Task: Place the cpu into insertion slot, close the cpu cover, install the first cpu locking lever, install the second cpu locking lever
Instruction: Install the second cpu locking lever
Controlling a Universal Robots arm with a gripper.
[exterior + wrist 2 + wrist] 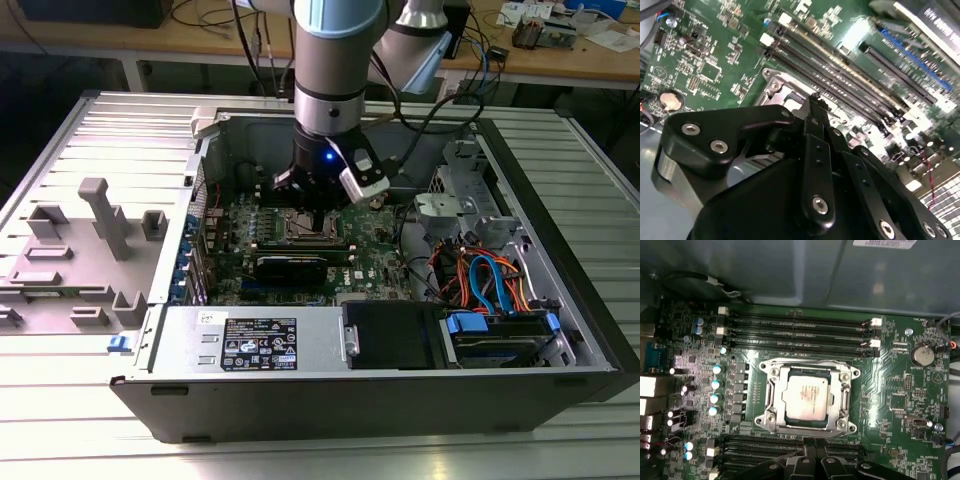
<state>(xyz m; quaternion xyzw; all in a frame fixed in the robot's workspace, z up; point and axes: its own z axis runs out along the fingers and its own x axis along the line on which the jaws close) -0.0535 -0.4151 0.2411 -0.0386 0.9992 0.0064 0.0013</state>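
The cpu (807, 399) already lies in the insertion slot (771, 371), with the cpu cover (846, 401) seemingly closed around it, so I judge the locking levers are the step in hand. The gripper (815, 102) hangs just above the slot, pointing down; its fingers look pressed together, holding nothing.

Insertion slot (303, 226) largely in view.

Ribbed metal table (80, 440) — open computer case (380, 390) on it.
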